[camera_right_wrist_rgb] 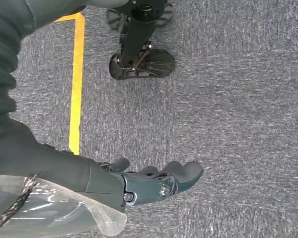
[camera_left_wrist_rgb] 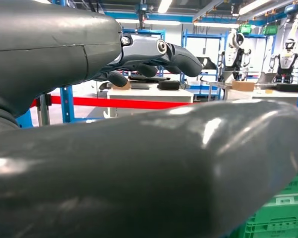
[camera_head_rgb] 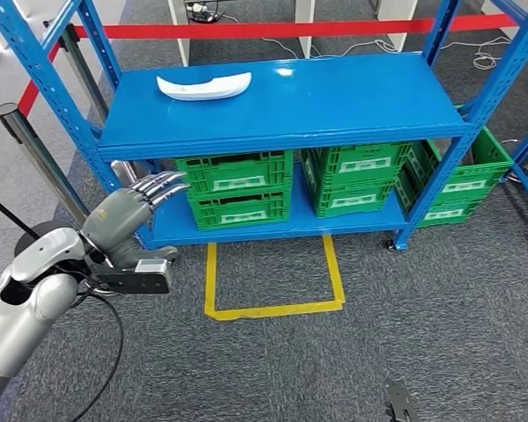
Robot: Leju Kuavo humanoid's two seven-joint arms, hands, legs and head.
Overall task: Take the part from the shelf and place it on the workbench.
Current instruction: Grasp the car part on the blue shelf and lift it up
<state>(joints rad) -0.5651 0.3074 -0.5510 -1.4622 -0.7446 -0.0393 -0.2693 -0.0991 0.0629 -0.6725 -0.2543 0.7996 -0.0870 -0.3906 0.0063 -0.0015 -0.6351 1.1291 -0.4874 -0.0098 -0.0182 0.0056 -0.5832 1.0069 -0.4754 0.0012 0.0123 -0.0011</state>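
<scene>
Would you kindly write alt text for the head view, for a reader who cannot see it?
A white curved plastic part lies on the top board of a blue metal shelf, untouched. The robot's left hand hovers empty, fingers apart, near the lower-left corner, beside green plastic crates.

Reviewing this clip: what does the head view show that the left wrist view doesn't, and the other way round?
Head view alone: the white part lying on the blue shelf's top level, the yellow floor marking, and the left robot hand raised beside the shelf, holding nothing. Left wrist view alone: a white table and parked robots in the background. Both share the red barrier tape, green crates and the blue frame.
</scene>
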